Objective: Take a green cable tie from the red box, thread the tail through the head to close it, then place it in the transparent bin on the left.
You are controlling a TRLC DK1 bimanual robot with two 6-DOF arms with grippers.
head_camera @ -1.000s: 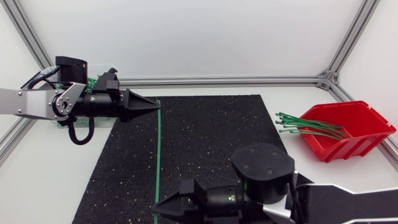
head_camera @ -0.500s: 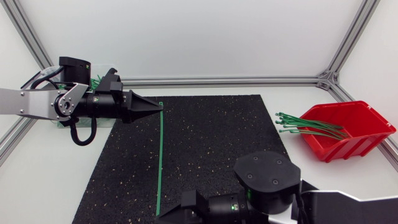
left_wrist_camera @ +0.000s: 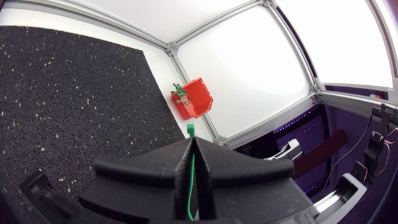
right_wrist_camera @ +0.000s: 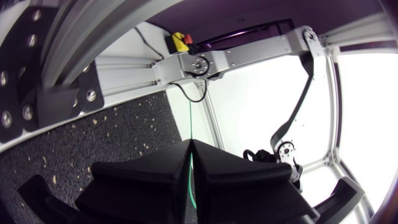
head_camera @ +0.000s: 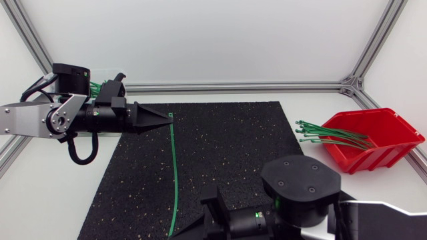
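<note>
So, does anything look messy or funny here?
Two small things. The spare green ties poke out over the rim of the red box. And the green cable tie held between the left tool and right tool bows sideways instead of running straight.

Blk speckled mat [head_camera: 227, 147] lying on wht table [head_camera: 53, 200].

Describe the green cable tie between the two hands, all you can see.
The green cable tie is one thin, plastic-looking strip, not yet looped. The left hand pinches it just behind its small square head, which pokes out ahead; the right hand pinches the tail end. Between them it runs over the black mat in a slight bow. Whether it touches the mat cannot be told.
</note>
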